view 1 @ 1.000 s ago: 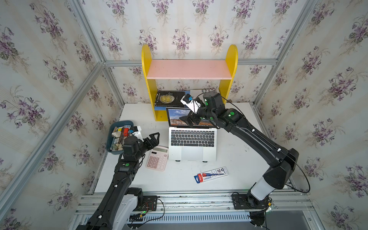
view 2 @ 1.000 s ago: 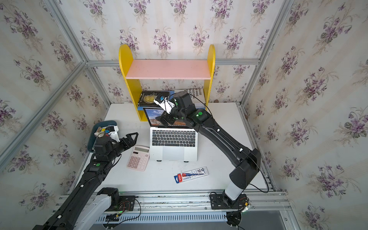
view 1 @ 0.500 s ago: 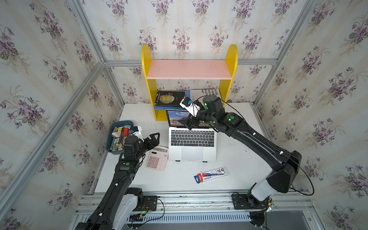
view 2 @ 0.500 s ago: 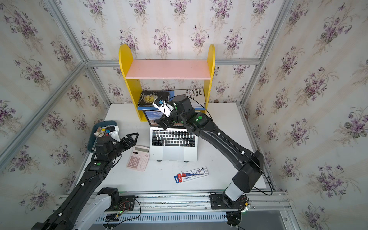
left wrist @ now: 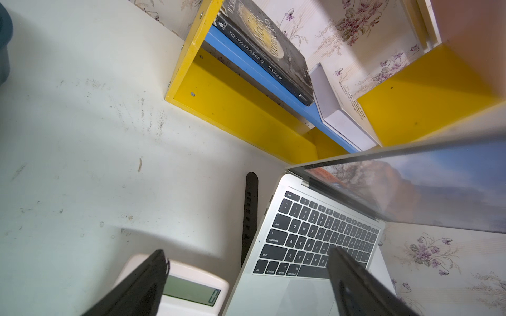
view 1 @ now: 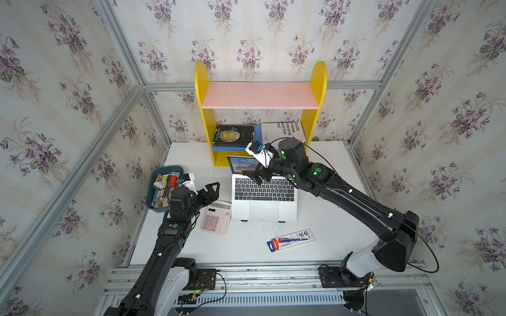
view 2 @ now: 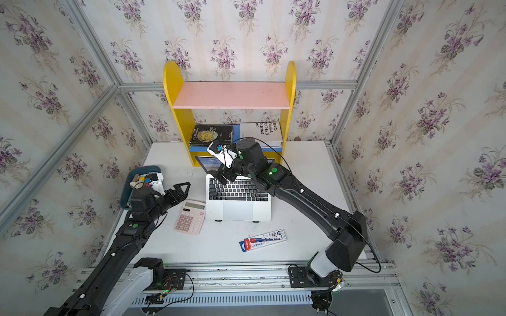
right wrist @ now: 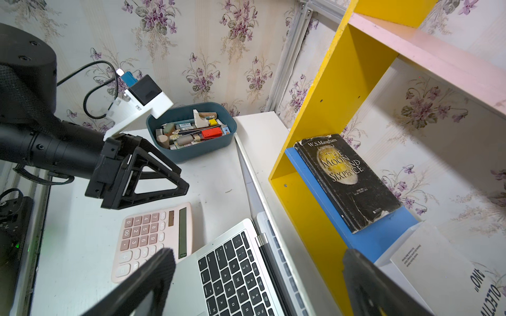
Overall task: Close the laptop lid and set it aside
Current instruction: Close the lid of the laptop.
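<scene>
since a second ago my right jaws have moved toward me with the laptop lid (view 1: 242, 164), which has tipped forward a little. they stand wide apart astride its thin edge, not clamped. left jaws unmoved, apart, by the pink plastic calculator (view 1: 216, 217). the smooth silver laptop (view 1: 264, 210) sits mid-way on the scuffed white table (view 1: 328, 240).

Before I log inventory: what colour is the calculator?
The calculator is pale pink; clearest in the right wrist view.
</scene>
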